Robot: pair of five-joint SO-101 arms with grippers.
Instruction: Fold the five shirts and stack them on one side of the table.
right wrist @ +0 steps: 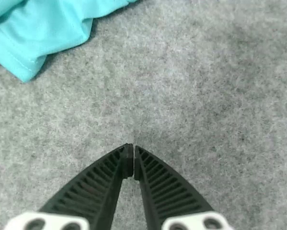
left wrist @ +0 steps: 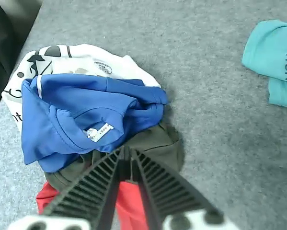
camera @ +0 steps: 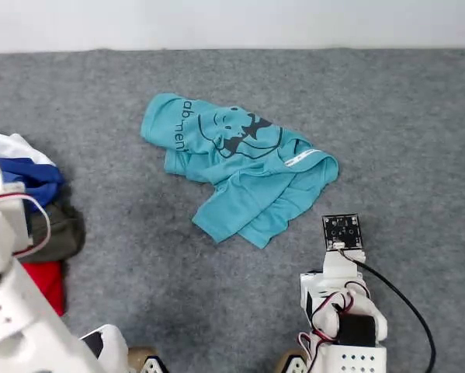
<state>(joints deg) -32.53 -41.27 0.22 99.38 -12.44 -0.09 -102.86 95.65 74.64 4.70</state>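
A crumpled teal shirt [camera: 240, 167] with dark print lies in the middle of the grey table; a corner of it [right wrist: 42, 28] and a sleeve [left wrist: 272, 62] show in the wrist views. At the left edge lies a pile: a white shirt [left wrist: 81, 60], a blue shirt [left wrist: 86, 115], an olive shirt [left wrist: 155, 146] and a red shirt [left wrist: 129, 203]. My left gripper [left wrist: 127, 154] hangs shut over the olive shirt, holding nothing. My right gripper [right wrist: 131, 152] is shut above bare carpet, near the teal shirt's front hem.
Grey felt [camera: 387, 124] covers the whole table. The left arm's white body [camera: 15, 311] stands at the front left, the right arm's base [camera: 345, 326] at the front right. Open surface lies to the right and behind the teal shirt.
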